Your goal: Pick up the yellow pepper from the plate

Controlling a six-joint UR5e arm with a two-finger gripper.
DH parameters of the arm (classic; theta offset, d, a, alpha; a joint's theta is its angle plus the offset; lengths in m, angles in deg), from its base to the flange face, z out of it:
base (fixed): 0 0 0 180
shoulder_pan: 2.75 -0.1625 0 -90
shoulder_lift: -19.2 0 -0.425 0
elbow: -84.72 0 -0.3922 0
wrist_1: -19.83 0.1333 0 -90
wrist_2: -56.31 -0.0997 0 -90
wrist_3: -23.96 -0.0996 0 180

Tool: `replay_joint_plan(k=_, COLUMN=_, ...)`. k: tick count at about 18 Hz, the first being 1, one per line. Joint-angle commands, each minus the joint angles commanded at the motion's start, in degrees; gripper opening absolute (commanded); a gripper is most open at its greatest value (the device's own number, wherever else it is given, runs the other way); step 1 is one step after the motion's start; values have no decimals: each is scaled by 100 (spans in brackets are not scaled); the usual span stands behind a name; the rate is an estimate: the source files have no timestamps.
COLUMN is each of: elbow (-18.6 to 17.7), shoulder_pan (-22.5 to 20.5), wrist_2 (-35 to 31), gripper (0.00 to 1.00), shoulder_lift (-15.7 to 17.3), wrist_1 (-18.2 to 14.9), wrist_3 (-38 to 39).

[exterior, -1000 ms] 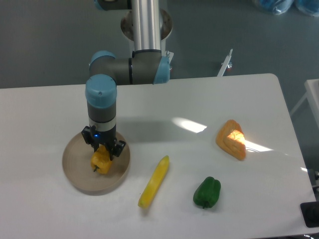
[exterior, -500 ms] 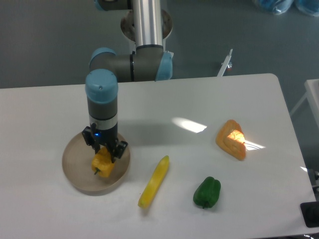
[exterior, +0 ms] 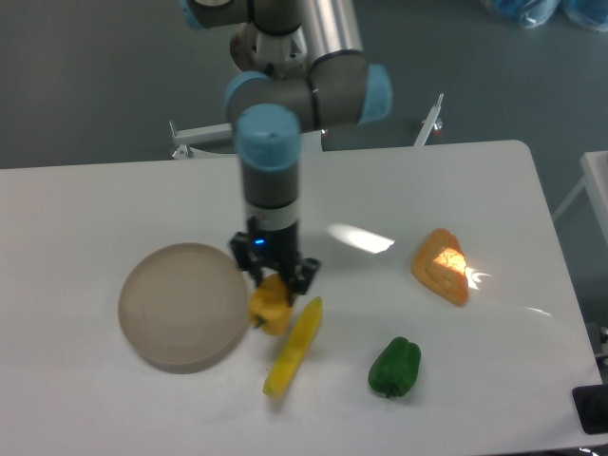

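Note:
My gripper (exterior: 273, 283) is shut on the yellow pepper (exterior: 268, 304), a small stubby yellow-orange pepper. It hangs from the fingers just right of the plate's rim, above the table and close to the upper end of the long pale-yellow pepper (exterior: 293, 347). The round tan plate (exterior: 180, 304) lies at the left with nothing on it. The arm reaches down from the back of the table.
A long slim pale-yellow pepper lies just right of and below the gripper. A green pepper (exterior: 394, 367) lies at the front right. An orange wedge-shaped piece (exterior: 441, 265) lies at the right, by a bright patch of light.
The gripper has lifted the yellow pepper off the plate and carried it to the right, past the plate's rim. The plate now lies bare.

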Motion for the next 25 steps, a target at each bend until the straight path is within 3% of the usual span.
replay_joint_plan(k=5, elbow=52, shoulder_pan=-370, wrist_2=0, gripper=40, shoulder_lift=158, wrist_1=-9, wrist_3=-450)
replay_joint_plan(k=25, elbow=79, shoulder_pan=-353, wrist_2=-106, gripper=40, shoulder_lift=105, wrist_1=17, wrist_3=-520)
